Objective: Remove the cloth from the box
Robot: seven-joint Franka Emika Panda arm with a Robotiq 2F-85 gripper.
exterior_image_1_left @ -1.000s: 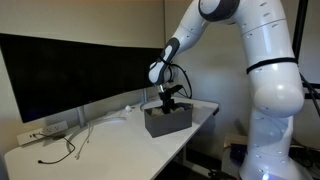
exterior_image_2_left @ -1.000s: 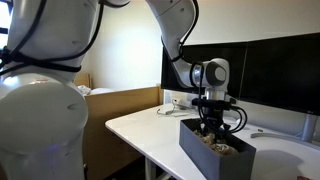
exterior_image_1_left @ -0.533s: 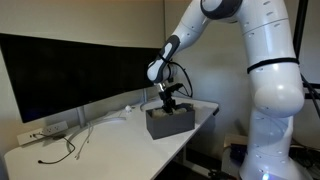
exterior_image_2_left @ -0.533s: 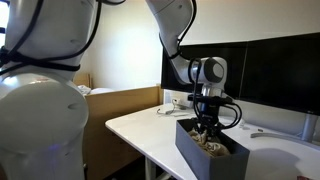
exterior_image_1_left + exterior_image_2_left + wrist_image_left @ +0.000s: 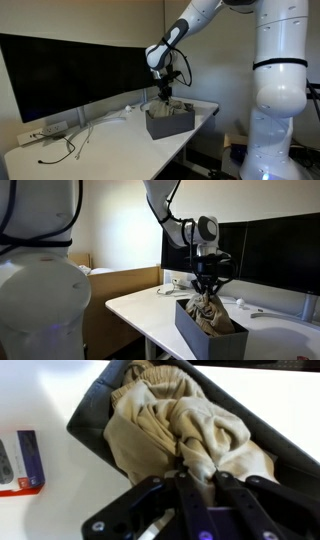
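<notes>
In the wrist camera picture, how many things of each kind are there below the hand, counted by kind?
cloth: 1
box: 1
small red and blue object: 1
Total: 3

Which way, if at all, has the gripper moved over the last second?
Yes. The gripper has risen away from the box, lifting the cloth partly out.

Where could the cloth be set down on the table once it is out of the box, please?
The widest bare stretch of table lies between the box and the cables; the cloth should fit there. The end with cables and power strip is crowded.
</notes>
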